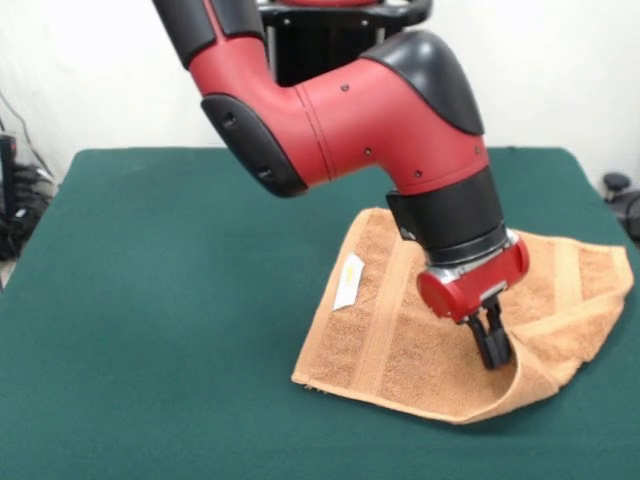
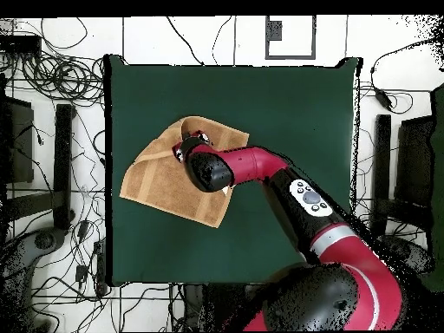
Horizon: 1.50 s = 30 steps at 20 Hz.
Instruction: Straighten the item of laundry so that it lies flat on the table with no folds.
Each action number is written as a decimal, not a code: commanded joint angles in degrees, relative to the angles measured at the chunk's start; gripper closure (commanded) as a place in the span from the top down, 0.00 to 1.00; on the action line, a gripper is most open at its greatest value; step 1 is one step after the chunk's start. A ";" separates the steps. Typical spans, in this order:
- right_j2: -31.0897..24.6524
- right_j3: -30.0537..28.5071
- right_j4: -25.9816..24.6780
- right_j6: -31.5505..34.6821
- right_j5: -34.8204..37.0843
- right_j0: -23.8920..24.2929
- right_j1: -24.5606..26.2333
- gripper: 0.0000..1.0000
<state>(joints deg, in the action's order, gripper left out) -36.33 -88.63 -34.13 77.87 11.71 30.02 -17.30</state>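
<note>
Towel (image 1: pixel 420 340) sits right of centre on the table (image 1: pixel 150 300) in the front view, not flat: its near-right edge is rolled over into a fold and the corner there is doubled back. White tag (image 1: pixel 348 281) shows on the left part, beside a woven band. Gripper (image 1: pixel 493 345) is down on the towel at the fold, fingers close together (can't tell if they pinch cloth). Overhead, the arm (image 2: pixel 260 169) covers part of the towel and hides the fingers; floor cables (image 2: pixel 52 52) show too.
</note>
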 commanded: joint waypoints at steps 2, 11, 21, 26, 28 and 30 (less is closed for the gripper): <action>0.46 2.81 1.16 1.49 7.74 -3.02 4.65 0.00; -2.38 2.43 1.02 1.25 5.29 -1.76 6.10 0.00; -20.13 -1.38 -2.55 1.58 -8.93 8.73 15.71 0.00; -24.74 0.18 -5.46 0.27 -9.72 9.96 19.39 0.00; -24.44 0.71 -5.74 0.20 -9.24 9.57 19.19 0.00; -24.36 1.45 -5.82 0.34 -8.85 9.20 19.51 0.00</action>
<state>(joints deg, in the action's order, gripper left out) -54.18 -88.11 -36.76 77.87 3.58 41.89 -1.54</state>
